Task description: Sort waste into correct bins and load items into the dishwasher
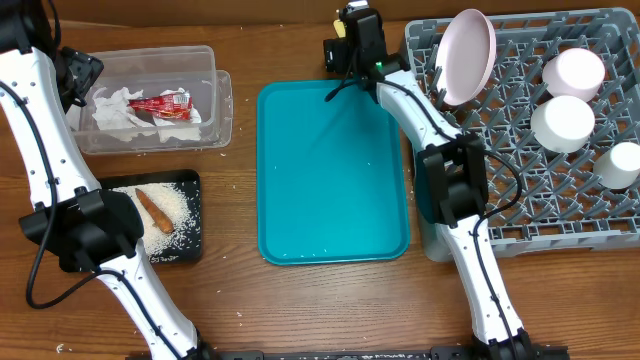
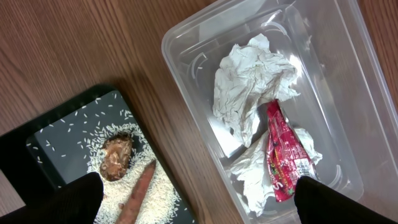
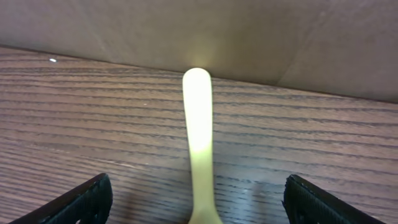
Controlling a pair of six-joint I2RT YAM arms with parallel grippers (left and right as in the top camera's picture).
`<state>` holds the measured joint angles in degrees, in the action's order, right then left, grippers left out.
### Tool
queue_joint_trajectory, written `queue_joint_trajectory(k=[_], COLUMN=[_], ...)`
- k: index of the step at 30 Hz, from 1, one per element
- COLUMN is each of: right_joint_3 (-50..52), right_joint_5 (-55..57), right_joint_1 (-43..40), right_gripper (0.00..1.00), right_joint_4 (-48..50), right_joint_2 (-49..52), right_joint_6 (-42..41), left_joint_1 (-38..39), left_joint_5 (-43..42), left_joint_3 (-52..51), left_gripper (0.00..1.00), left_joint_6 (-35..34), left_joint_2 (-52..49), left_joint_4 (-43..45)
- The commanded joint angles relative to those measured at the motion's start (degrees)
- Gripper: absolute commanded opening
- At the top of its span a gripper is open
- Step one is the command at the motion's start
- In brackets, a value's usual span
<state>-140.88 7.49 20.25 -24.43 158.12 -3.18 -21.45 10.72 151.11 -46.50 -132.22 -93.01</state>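
My left gripper (image 1: 78, 78) (image 2: 199, 202) is open and empty, above the gap between the clear tub (image 1: 222, 110) (image 2: 186, 37) and the black tray (image 1: 192, 180) (image 2: 56, 124). The tub holds crumpled napkins (image 1: 118, 108) (image 2: 249, 81) and a red wrapper (image 1: 165, 103) (image 2: 283, 152). The tray holds rice (image 2: 161, 190), a brown lump (image 2: 116, 157) and a brown stick (image 1: 153, 209) (image 2: 140, 193). My right gripper (image 1: 352, 45) (image 3: 196, 199) is open at the table's far edge, its fingers either side of the pale yellow spoon (image 1: 340, 30) (image 3: 198, 118) lying on the wood.
The grey dish rack (image 1: 520, 210) at the right holds a plate (image 1: 468, 55), two bowls (image 1: 573, 72) (image 1: 562, 123) and a cup (image 1: 622, 163). A teal tray (image 1: 330, 170) lies in the middle. A wall stands just behind the spoon.
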Motion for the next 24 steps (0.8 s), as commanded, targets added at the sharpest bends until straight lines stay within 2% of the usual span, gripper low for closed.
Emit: queue_joint_trajectory(k=[1,21,24], right_joint_3=[-0.83,-0.83,-0.83], right_joint_5=[-0.68,1.07,1.05], right_joint_1=[0.26,0.24,0.26], right_gripper=[0.90,0.89,0.80], right_joint_4=[0.90,1.64,1.62], right_joint_2=[0.98,3.58,3.61], right_joint_6=[0.24,0.22,0.22], left_joint_1=[0.26,0.26,0.24], left_joint_5=[-0.02,-0.02,-0.02], left_joint_3=[0.00,0.00,0.00], left_gripper=[1.00,1.00,1.00], left_joint_6=[0.22,0.22,0.22], left_joint_2=[0.22,0.22,0.22], left_joint_4=[0.09,0.09,0.09])
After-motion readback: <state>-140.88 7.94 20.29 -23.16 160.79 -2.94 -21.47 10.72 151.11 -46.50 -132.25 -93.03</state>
